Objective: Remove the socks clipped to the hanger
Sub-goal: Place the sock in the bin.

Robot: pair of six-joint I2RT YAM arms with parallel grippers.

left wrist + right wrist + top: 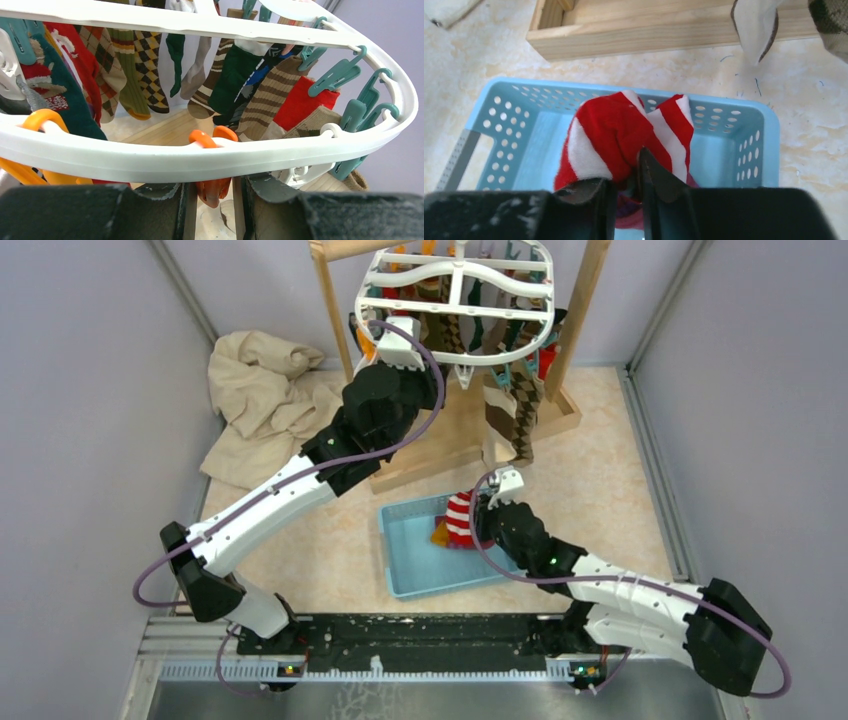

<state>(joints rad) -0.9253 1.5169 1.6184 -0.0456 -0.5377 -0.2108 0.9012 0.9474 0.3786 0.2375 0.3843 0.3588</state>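
Note:
The white oval hanger [455,355] hangs from the wooden stand, with several socks [510,410] clipped under it. In the left wrist view those socks [235,75] are striped, argyle, green and red, below the hanger's rim [200,160]. My left gripper [212,200] is just under that rim, shut on an orange clip [212,187]. My right gripper [626,175] is low over the blue basket [769,130]. A red-and-white striped sock [614,125] is folded between its narrowly parted fingertips. In the top view my left gripper [400,340] is at the hanger's left side.
The wooden stand's base [450,440] lies just behind the blue basket [400,570]. A crumpled beige cloth [255,400] sits at the back left. Grey walls close in both sides. Something pink or purple lies in the basket under the striped sock.

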